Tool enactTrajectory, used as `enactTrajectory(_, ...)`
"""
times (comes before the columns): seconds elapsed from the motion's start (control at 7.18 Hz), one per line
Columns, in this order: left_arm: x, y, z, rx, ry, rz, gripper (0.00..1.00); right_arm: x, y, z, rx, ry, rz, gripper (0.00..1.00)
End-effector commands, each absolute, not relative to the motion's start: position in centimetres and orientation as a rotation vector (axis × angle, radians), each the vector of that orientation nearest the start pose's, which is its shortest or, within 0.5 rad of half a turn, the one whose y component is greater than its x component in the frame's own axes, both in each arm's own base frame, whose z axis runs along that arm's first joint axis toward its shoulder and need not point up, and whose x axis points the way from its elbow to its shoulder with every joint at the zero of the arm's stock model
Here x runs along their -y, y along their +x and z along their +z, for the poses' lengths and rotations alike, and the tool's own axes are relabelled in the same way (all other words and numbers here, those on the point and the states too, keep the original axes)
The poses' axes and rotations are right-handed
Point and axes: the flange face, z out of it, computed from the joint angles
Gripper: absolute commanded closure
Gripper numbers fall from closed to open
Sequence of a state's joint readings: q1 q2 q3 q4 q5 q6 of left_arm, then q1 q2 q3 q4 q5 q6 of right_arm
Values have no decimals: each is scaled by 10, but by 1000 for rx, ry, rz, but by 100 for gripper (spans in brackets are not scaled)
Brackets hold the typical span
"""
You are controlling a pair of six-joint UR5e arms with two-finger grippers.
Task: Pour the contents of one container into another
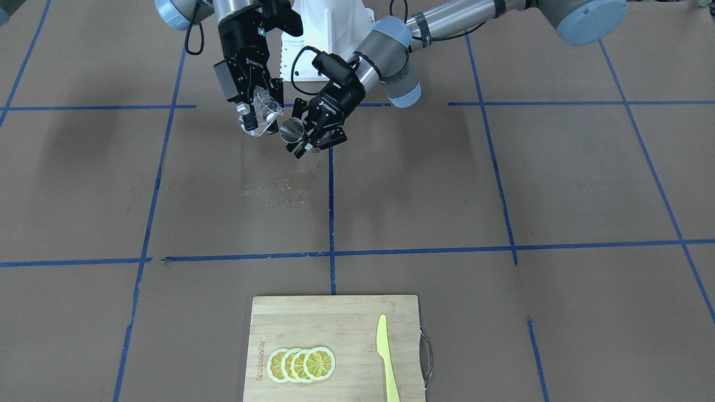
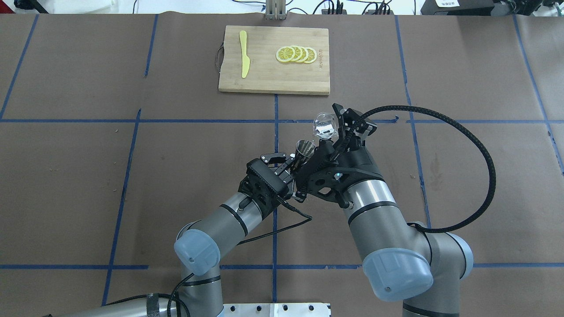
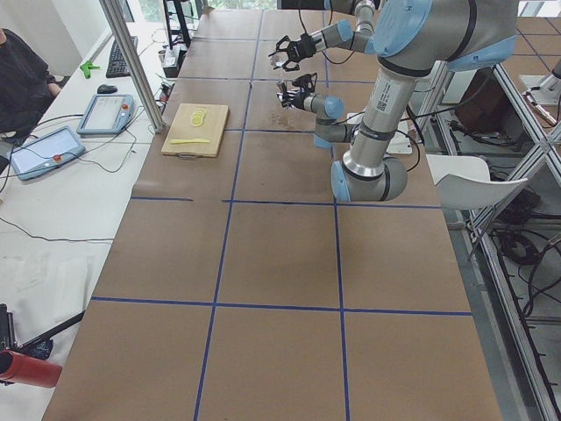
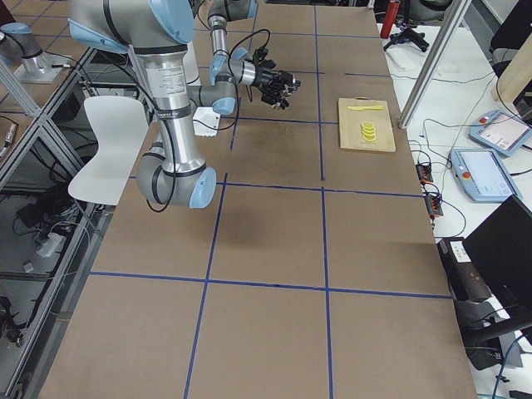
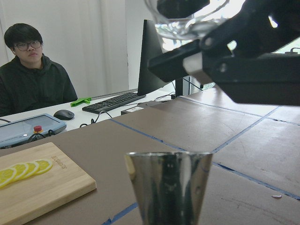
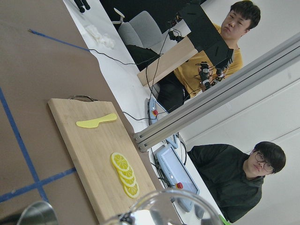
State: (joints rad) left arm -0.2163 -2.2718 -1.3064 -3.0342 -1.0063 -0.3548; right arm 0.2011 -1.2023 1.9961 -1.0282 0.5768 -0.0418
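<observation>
My left gripper [image 2: 294,162] is shut on a small metal cup [image 2: 305,149], held roughly upright above the table's middle. My right gripper [image 2: 331,131] is shut on a clear glass [image 2: 323,124], which hangs just above and beyond the cup, tilted with its mouth toward it. From the front, the glass [image 1: 267,110] sits in the right gripper [image 1: 258,111] right beside the cup [image 1: 291,129] in the left gripper [image 1: 304,134]. The left wrist view has the cup [image 5: 168,185] at the bottom and the glass [image 5: 185,18] overhead. I cannot tell what the glass contains.
A wooden cutting board [image 2: 273,75] lies at the table's far edge with several lemon slices [image 2: 296,54] and a yellow knife [image 2: 244,59]. A pale smudge [image 1: 273,192] marks the brown table below the grippers. Operators sit beyond the far edge.
</observation>
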Motion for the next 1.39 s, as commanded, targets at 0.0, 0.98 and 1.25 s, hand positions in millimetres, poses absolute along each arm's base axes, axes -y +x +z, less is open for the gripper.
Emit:
enactTrajectory(0.0,327,621,200,-1120,1473,160,100,310,-454,192,27,1460,-526,100)
enactTrajectory(0.98,328,621,200,-1119,1473,161,100,307,-458,195,-78,1454,-574,100)
enactTrajectory(1.25,328,621,200,-1119,1473,161,100,303,-462,198,-121,1447,-583,100)
